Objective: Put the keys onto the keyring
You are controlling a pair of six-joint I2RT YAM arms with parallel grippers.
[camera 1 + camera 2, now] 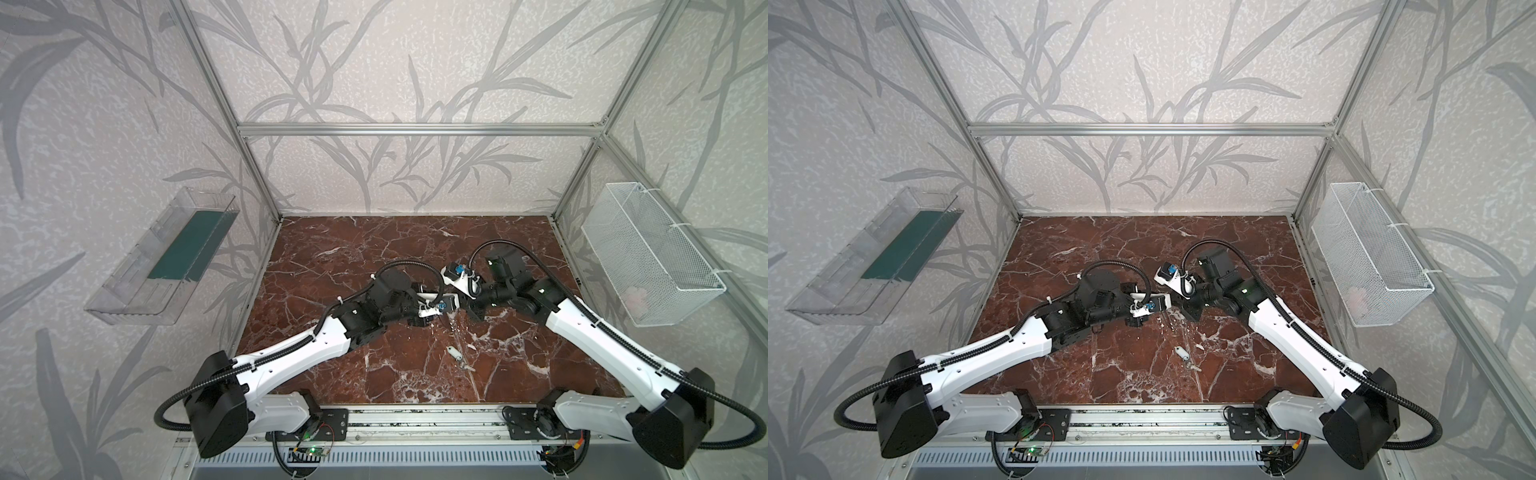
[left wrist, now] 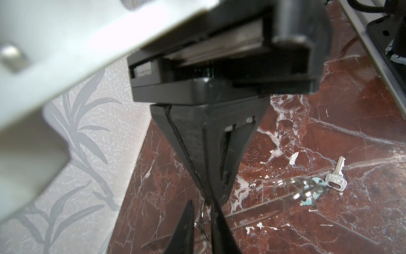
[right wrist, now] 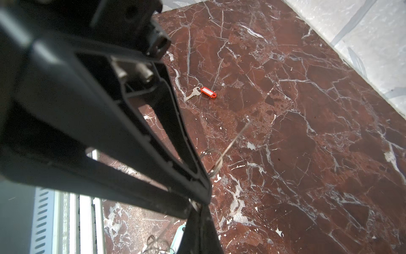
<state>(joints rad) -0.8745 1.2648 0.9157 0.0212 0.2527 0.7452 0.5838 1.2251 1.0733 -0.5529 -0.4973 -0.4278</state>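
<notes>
The keyring (image 2: pixel 203 216) is a thin silver wire loop held above the marble table (image 1: pixel 374 257), between the two arms. My left gripper (image 2: pixel 203 222) has its jaws close around the loop. My right gripper (image 3: pixel 198 211) is shut, tip to tip with the left one, and pinches the top of the same loop. A thin straight strip (image 3: pixel 236 139) runs off a ring beside them. One of the keys, with a red tag (image 3: pixel 208 92), lies flat in the right wrist view. The pale-tagged key (image 1: pixel 455 354) lies nearer the front, also seen as key (image 2: pixel 336 178).
A clear plastic tray (image 1: pixel 162 266) hangs on the left wall. On the right wall hangs a white mesh basket (image 1: pixel 648 253). An aluminium rail (image 1: pixel 415 419) with both arm bases runs along the table's front edge. Frame posts stand at the back corners.
</notes>
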